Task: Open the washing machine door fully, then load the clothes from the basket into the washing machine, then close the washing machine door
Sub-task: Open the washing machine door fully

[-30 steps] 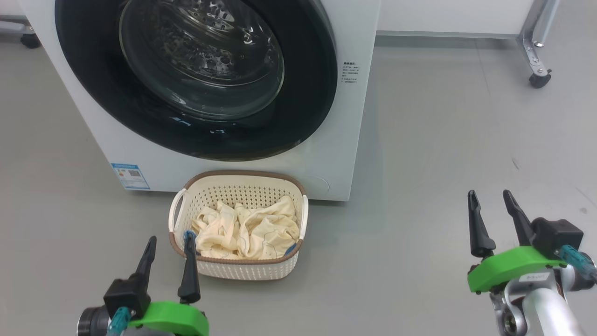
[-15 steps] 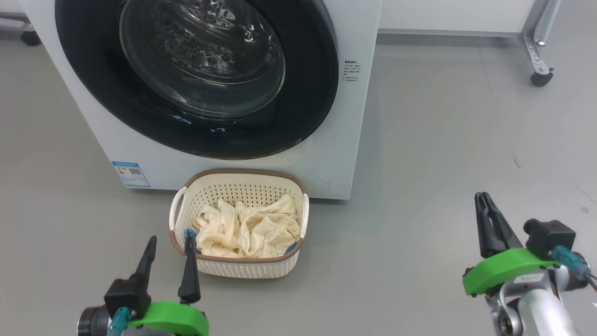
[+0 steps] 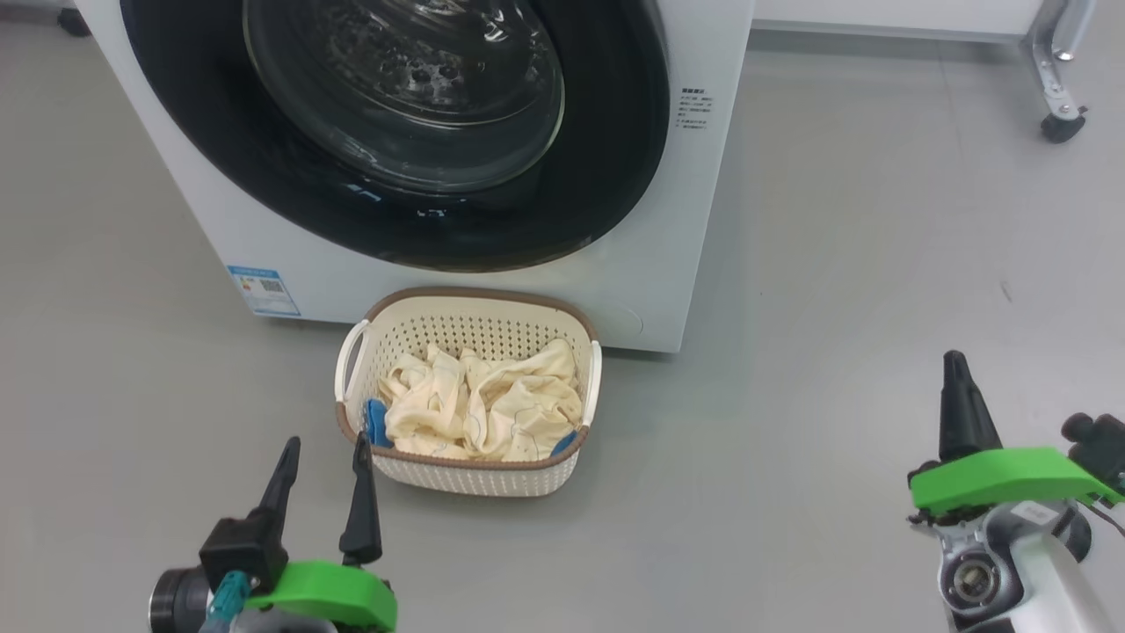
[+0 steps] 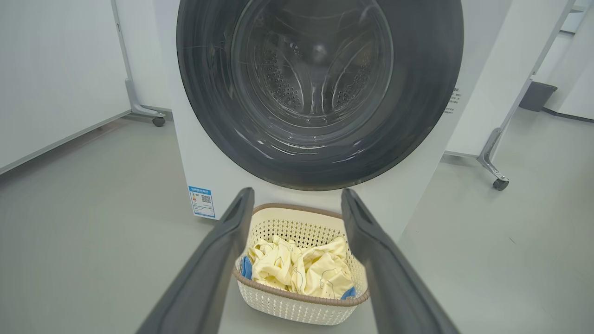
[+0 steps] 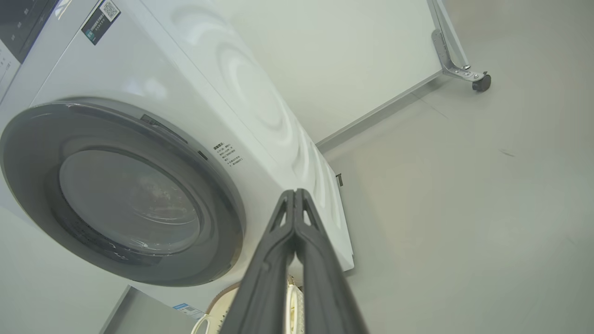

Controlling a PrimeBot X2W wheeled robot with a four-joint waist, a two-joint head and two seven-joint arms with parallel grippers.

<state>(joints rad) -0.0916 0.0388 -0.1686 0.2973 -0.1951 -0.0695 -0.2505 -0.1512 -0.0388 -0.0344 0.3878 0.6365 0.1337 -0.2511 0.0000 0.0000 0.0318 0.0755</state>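
Note:
The white washing machine (image 3: 668, 264) stands ahead with its round black door (image 3: 615, 176) closed flat against the front. On the floor right in front sits the cream basket (image 3: 479, 470), holding pale yellow clothes (image 3: 483, 409). My left gripper (image 3: 323, 448) is open beside the basket's near left corner, with nothing in it. In the left wrist view its fingers (image 4: 218, 260) frame the basket (image 4: 301, 308) and clothes (image 4: 301, 271). My right gripper (image 3: 956, 365) is shut and empty, well to the right over bare floor. In the right wrist view its closed tips (image 5: 295, 192) point toward the machine's right front edge (image 5: 260, 176) and door (image 5: 218, 208).
Grey floor lies all around. A metal frame leg on a black caster (image 3: 1062, 127) stands at the far right, beneath a white panel (image 3: 879, 13). A blue label (image 3: 264, 290) marks the machine's lower left front. Open floor lies to the right of the machine.
My right gripper went from open to shut and turned edge-on. The head camera shifted, so the whole picture slid right and up; the basket and machine stayed put.

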